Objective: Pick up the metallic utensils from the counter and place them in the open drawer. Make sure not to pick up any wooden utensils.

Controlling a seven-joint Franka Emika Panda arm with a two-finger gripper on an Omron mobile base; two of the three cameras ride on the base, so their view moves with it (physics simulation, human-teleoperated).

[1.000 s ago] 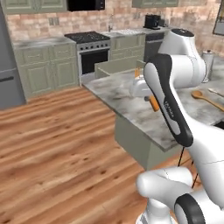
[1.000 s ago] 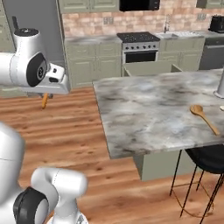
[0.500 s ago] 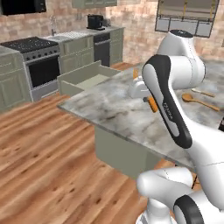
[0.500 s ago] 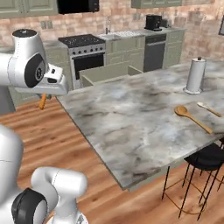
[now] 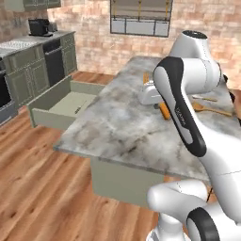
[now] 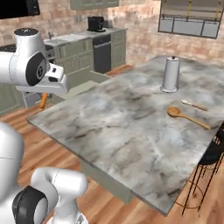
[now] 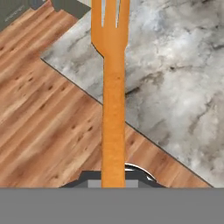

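My gripper [image 7: 113, 177] is shut on a slim orange fork [image 7: 113, 87], whose tines point away from the hand over the corner of the marbled counter [image 7: 175, 65]. In the right base view the gripper [image 6: 49, 91] hangs left of the counter [image 6: 131, 127] with the fork [image 6: 43, 100] pointing down. The open drawer [image 5: 61, 101] juts from the island's left side, a small utensil on its pale inside. A tan wooden spoon [image 6: 188, 117] and a small knife [image 6: 194, 105] lie at the counter's far right.
A tall metal cylinder [image 6: 170, 73] stands on the counter near the spoon. Sage-green wall cabinets [image 5: 28, 75] run along the left, with wood floor [image 5: 42, 183] between them and the island. A black stool [image 6: 210, 162] stands at the island's right end.
The whole picture has shifted as the base drove around the island; the drawer now lies closer on the left. The gripper has stayed shut on the orange fork.
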